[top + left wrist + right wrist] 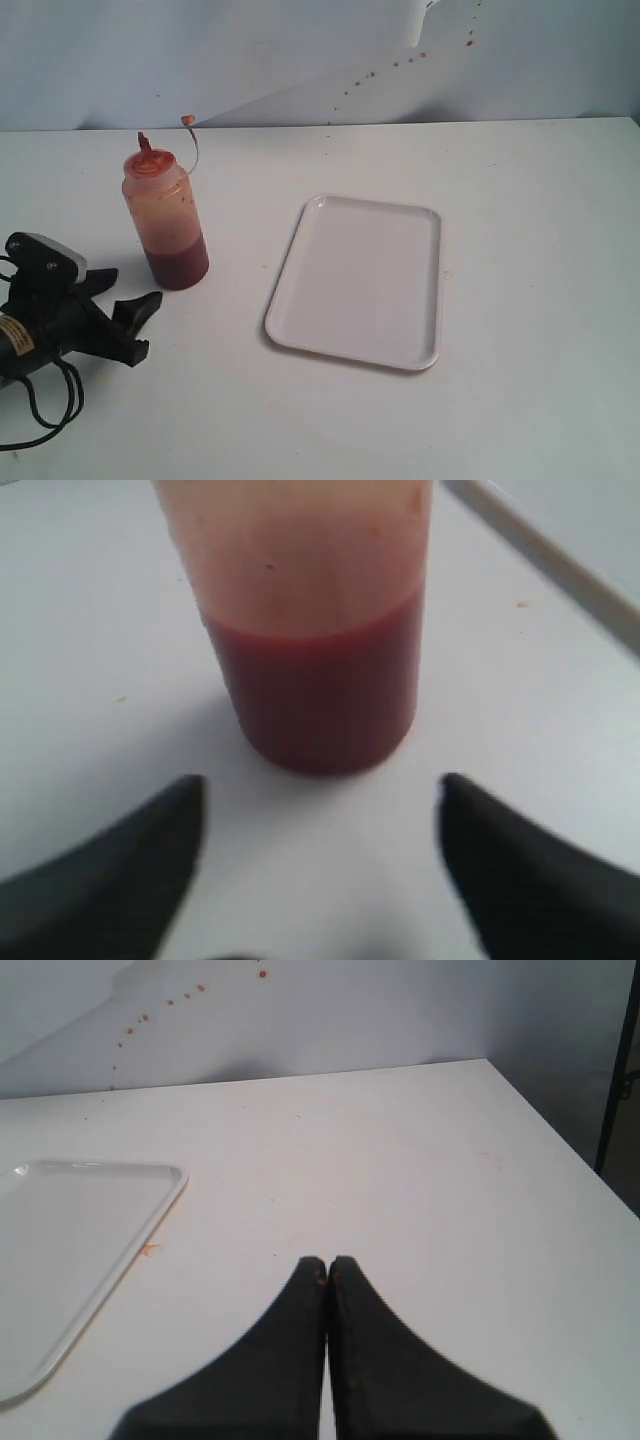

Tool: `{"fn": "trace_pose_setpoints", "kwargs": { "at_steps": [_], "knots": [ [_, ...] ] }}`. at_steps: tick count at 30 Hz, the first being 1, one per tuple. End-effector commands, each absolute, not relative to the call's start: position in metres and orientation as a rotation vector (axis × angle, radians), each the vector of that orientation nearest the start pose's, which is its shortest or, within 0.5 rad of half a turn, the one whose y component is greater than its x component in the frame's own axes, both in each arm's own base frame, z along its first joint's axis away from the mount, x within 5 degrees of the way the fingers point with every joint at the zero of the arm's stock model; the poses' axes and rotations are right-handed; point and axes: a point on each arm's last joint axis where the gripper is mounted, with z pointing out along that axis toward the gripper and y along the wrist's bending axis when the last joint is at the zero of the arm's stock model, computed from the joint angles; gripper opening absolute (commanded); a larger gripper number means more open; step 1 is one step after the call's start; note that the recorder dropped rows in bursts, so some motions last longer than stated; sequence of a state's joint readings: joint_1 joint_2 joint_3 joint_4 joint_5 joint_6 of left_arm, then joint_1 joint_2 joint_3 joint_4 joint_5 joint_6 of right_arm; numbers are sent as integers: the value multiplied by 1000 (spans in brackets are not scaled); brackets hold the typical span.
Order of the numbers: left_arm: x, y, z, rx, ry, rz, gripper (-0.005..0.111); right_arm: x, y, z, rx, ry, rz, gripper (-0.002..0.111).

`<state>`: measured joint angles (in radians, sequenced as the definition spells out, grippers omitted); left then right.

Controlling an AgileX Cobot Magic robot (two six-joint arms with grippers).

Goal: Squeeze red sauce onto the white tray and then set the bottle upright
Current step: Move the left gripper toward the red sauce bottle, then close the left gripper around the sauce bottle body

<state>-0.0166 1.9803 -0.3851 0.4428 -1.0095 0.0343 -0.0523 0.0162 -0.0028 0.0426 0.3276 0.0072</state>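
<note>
One bottle (166, 215) stands upright on the desk (520, 300), on the left of my exterior view. Its pointed red nozzle (145, 143) is up and its small tethered cap (187, 120) hangs off to one side. Red sauce (178, 265) fills the lowest part; the clear wall above it is smeared orange-red. I note the white tray (360, 280) lying flat to the bottle's right, apart from it, its surface plain white. My left tool (137, 285) is low over the desk, just beside the bottle's base, jaws spread wide with nothing between them. In the left wrist view both fingers (130, 870) stand clear of the bottle. My right tool (327, 1265) shows only in its own wrist view: fingertips pressed together, gripping nothing, over bare desk near the tray's edge. Reddish specks mark the back wall (400, 65).
</note>
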Motion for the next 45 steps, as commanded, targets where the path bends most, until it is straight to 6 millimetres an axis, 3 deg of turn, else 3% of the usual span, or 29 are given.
{"fn": "trace_pose_setpoints", "kwargs": {
  "at_steps": [1, 8, 15, 27, 40, 45],
  "knots": [
    [262, -39, 80, 469, 1955, -263, 104, 55, -2, 183, 89, 1827, 7, 0],
    [260, -50, 90, 552, 1810, -357, 103, 55, -2, 183, 89, 1827, 7, 0],
    [260, -50, 86, 570, 1842, -358, 103, 55, -2, 183, 89, 1827, 7, 0],
    [298, -49, 53, 605, 1928, -326, 103, 55, -2, 183, 89, 1827, 7, 0],
    [343, -55, 53, 691, 1792, -328, 103, 55, -2, 183, 89, 1827, 7, 0],
    [349, -56, 45, 645, 1815, -371, 103, 55, -2, 183, 89, 1827, 7, 0]
  ]
}}
